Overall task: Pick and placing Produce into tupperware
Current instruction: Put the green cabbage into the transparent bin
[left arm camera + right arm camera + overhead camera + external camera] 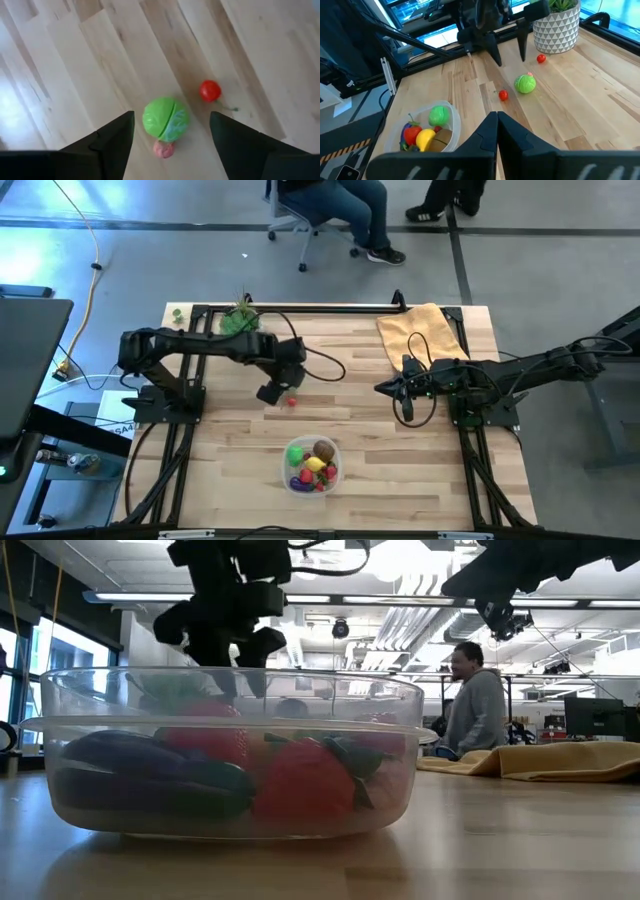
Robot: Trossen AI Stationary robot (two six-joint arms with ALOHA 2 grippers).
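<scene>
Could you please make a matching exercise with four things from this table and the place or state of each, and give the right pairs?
Things:
1. left gripper
2. right gripper
3. green ball
4. yellow cloth

Places or states:
A. shut, beside the cloth
B. far right corner of the table
C. open, above the green ball
D. on the wood, outside the tub

Pairs: 1-C, 2-A, 3-D, 4-B

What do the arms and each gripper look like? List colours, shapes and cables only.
Both arms are matte black, built of jointed, boxy segments. The left gripper has two flat black fingers tapering to points. The right gripper has broad black wedge-shaped fingers. Thin black cables loop from each arm across the wooden table.
</scene>
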